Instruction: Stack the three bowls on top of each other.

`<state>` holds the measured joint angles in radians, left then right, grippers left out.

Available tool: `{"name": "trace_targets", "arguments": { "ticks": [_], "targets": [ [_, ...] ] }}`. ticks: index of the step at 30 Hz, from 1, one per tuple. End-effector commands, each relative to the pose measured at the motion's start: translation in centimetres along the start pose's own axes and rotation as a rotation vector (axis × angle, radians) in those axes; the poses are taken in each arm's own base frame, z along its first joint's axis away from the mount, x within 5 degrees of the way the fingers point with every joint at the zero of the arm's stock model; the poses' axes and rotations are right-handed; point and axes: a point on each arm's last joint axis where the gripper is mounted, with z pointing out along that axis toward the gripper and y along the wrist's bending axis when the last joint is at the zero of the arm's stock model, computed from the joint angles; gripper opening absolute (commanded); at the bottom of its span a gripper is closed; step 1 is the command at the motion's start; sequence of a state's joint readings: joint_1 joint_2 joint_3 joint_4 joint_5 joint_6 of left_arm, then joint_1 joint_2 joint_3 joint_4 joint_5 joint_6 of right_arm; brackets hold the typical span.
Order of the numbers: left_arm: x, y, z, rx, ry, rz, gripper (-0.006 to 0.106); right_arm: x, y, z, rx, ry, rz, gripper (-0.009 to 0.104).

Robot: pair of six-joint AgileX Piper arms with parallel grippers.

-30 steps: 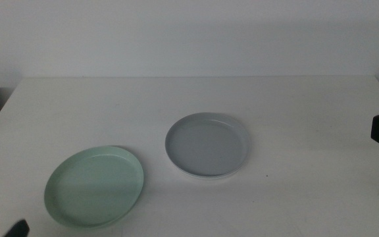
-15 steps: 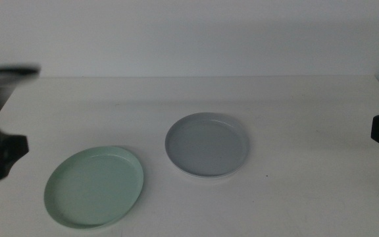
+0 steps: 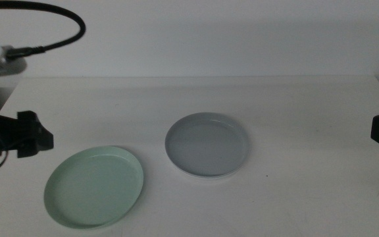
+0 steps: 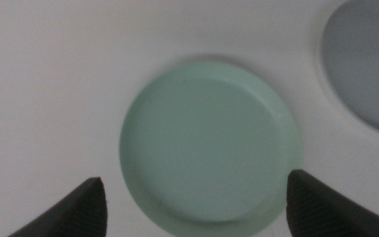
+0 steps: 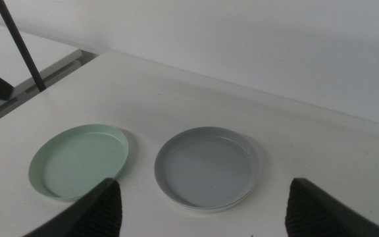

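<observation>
A mint green bowl (image 3: 94, 187), a grey bowl (image 3: 206, 143), a plain white table (image 3: 295, 118).

All views share the green bowl (image 3: 94, 187) (closest from left wrist, straight down; others oblique).

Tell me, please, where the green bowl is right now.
In the middle view the green bowl lies front-left on the table, beside the grey bowl, apart from it.

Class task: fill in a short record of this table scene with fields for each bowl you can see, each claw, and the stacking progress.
mint green bowl: alone on table, near left claw
grey bowl: sits on a white bowl, only its rim showing
left claw: open, above mint green bowl
right claw: open, waiting at table's right
progress: two stacked, mint green left
</observation>
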<state>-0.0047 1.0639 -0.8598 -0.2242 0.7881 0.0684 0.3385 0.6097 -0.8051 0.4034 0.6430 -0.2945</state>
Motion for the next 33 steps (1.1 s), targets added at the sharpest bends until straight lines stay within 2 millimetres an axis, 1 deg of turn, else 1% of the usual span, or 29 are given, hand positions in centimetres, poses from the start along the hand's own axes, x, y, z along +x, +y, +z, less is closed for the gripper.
{"name": "trace_targets", "arguments": {
  "ticks": [1, 4, 8, 11, 18, 21, 25, 28, 29, 31, 33],
  "targets": [
    [-1.5, 0.1, 0.2, 0.002, -0.057, -0.058, 0.090, -1.2, -0.1, -0.4, 0.017, -0.089, -0.005, 0.065],
    [-1.6, 1.5, 2.5, -0.031, 0.029, -0.148, 0.090, -1.2, -0.1, -0.4, 0.017, -0.089, -0.005, 0.065],
    [-1.4, 3.1, 5.3, -0.035, 0.127, -0.102, 0.090, -1.2, -0.1, -0.4, 0.018, -0.089, -0.007, 0.065],
    [-1.8, 4.1, 7.2, -0.005, 0.185, -0.094, 0.090, -1.2, -0.1, -0.4, 0.018, -0.089, -0.007, 0.065],
    [-2.6, 5.4, 12.2, 0.012, 0.289, -0.051, 0.090, -1.2, -0.1, -0.4, 0.018, -0.089, -0.007, 0.065],
    [-2.3, 6.0, 14.1, 0.010, 0.331, -0.051, 0.090, -1.2, -0.1, -0.4, 0.018, -0.089, -0.007, 0.065],
    [-1.7, 6.5, 16.0, 0.006, 0.365, -0.058, 0.090, -1.2, -0.1, -0.4, 0.018, -0.089, -0.007, 0.065],
    [-1.4, 6.6, 16.7, 0.006, 0.383, -0.064, 0.085, -1.2, -0.1, -0.4, 0.018, -0.089, -0.007, 0.065],
    [-1.4, 6.7, 16.8, 0.005, 0.387, -0.063, 0.082, -1.2, -0.1, -0.4, 0.018, -0.089, -0.007, 0.065],
    [-1.3, 6.8, 16.9, -0.002, 0.392, -0.050, 0.073, -1.2, -0.1, -0.4, 0.018, -0.089, -0.007, 0.065],
    [-1.3, 6.8, 16.9, -0.003, 0.392, -0.048, 0.058, -1.2, -0.1, -0.4, 0.018, -0.089, -0.007, 0.065]
  ]
}}
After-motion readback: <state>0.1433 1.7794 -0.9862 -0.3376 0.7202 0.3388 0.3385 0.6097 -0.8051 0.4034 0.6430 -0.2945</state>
